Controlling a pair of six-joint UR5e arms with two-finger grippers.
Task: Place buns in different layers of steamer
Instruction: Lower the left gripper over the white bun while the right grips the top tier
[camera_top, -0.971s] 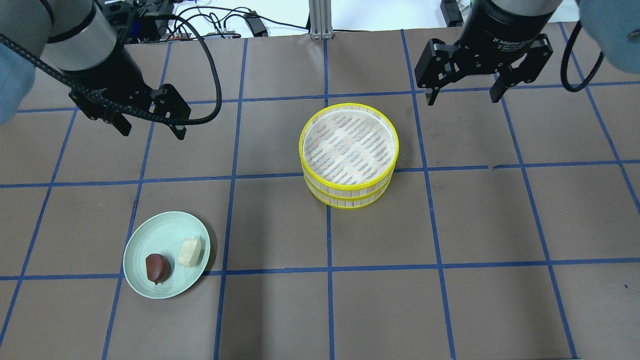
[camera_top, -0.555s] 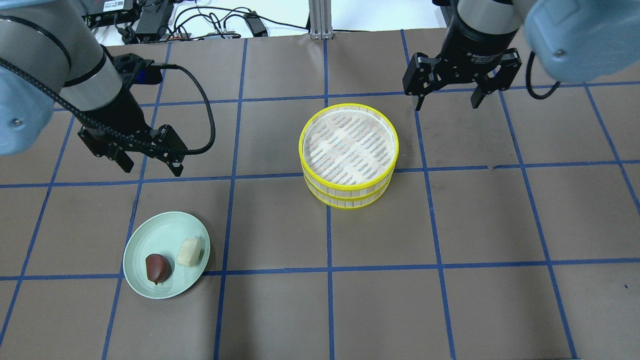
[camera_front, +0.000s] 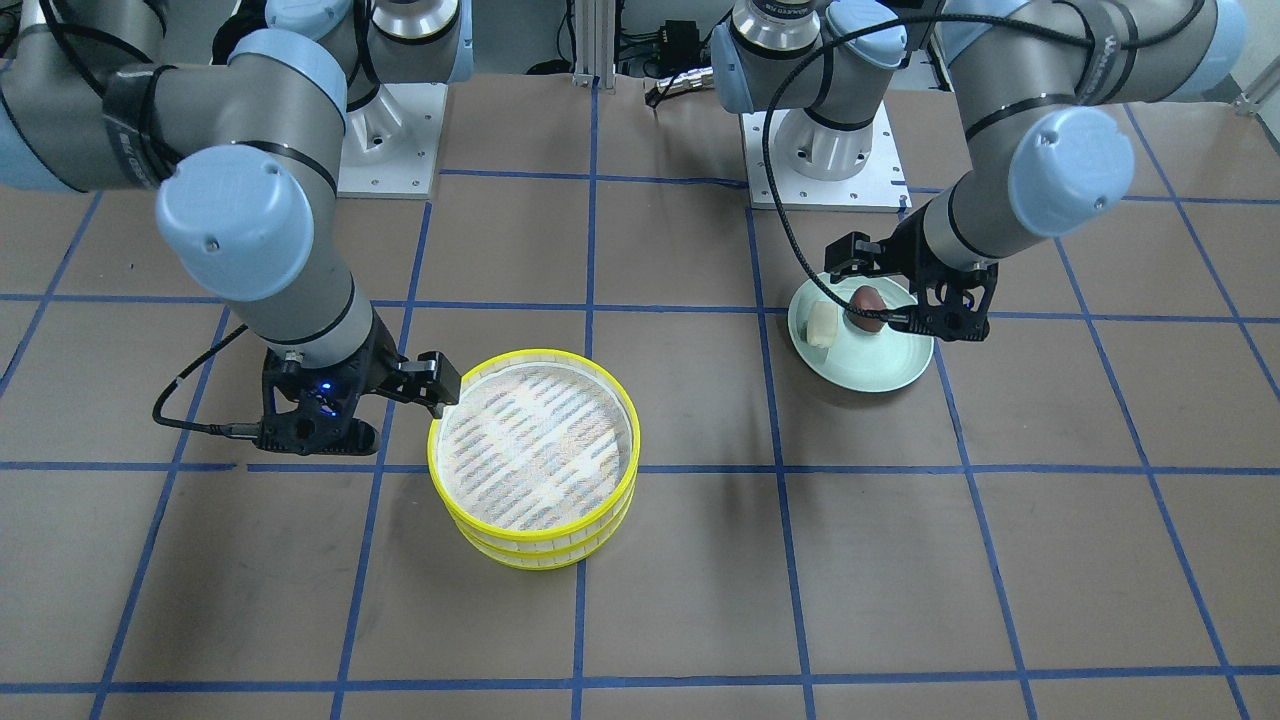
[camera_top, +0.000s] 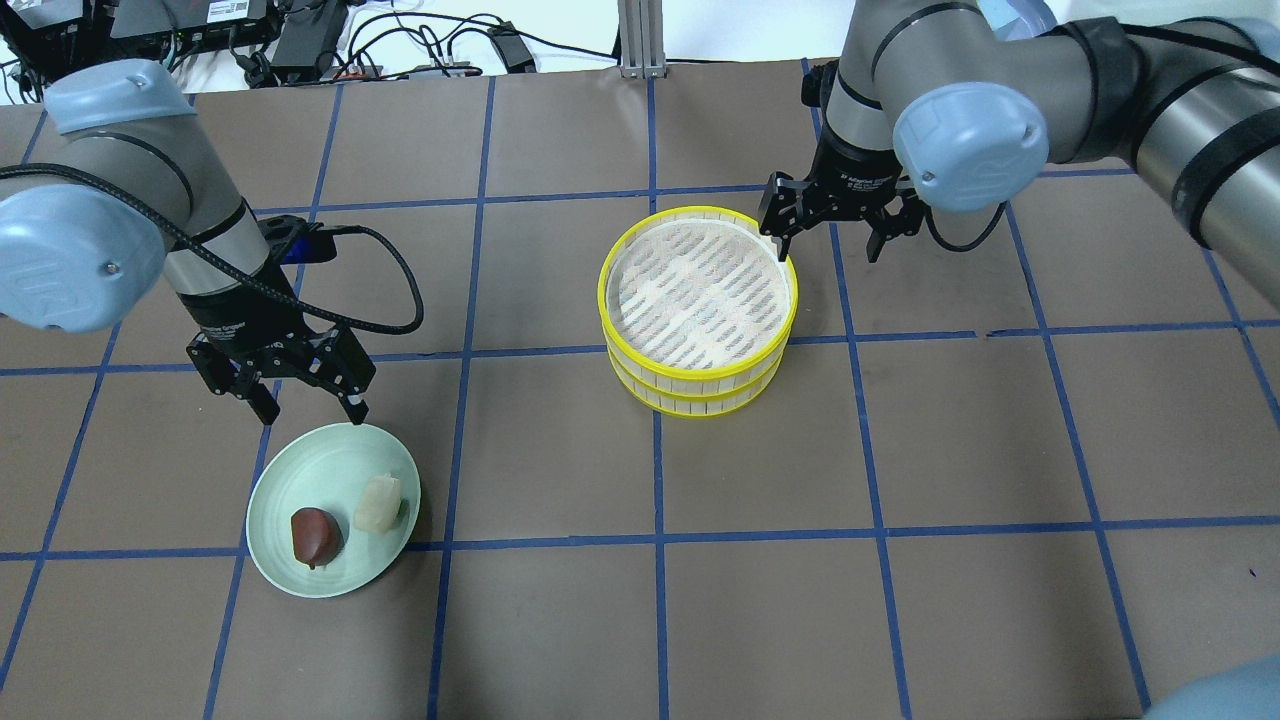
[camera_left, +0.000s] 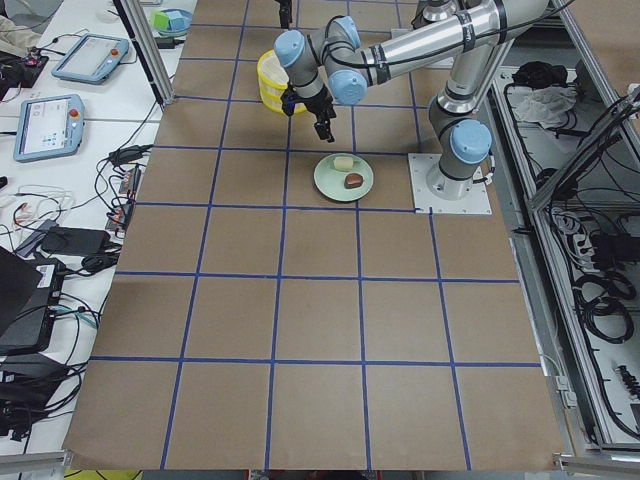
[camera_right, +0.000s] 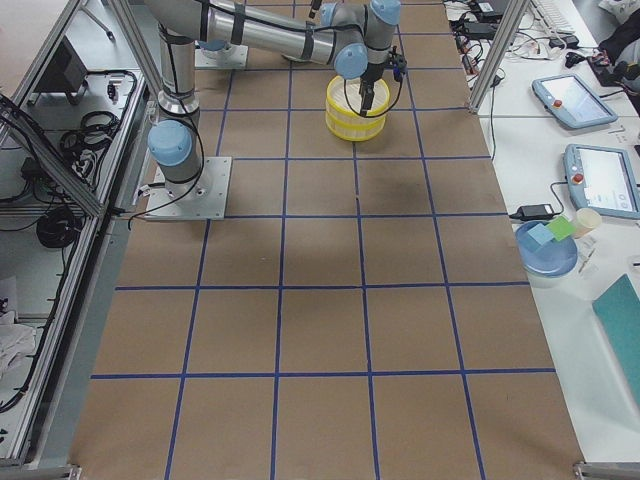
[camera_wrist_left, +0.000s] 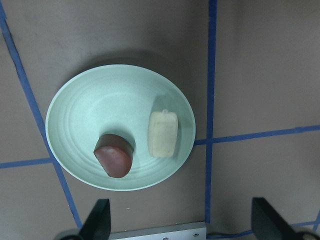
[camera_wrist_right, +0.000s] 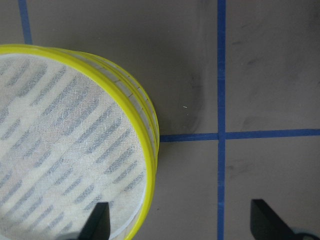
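Seen from overhead, nearest the robot a pale green plate (camera_top: 300, 475) lies at 8 o'clock from the steamer (camera_top: 700, 388), well apart from it. On the plate the brown bun (camera_top: 314, 535) rests with the cream bun (camera_top: 379, 502) just beside it at 2 o'clock. The left gripper (camera_top: 312, 417) hangs over the plate's 12 o'clock rim, jaws spread wide and empty (its wrist view shows both buns lying clear between the fingers). Farther out, the steamer's two yellow-rimmed trays sit stacked, the top mesh floor bare. The right gripper (camera_top: 827, 252) is at the steamer's 2 o'clock edge, jaws wide, one finger over the mesh and the other outside the rim; contact cannot be told
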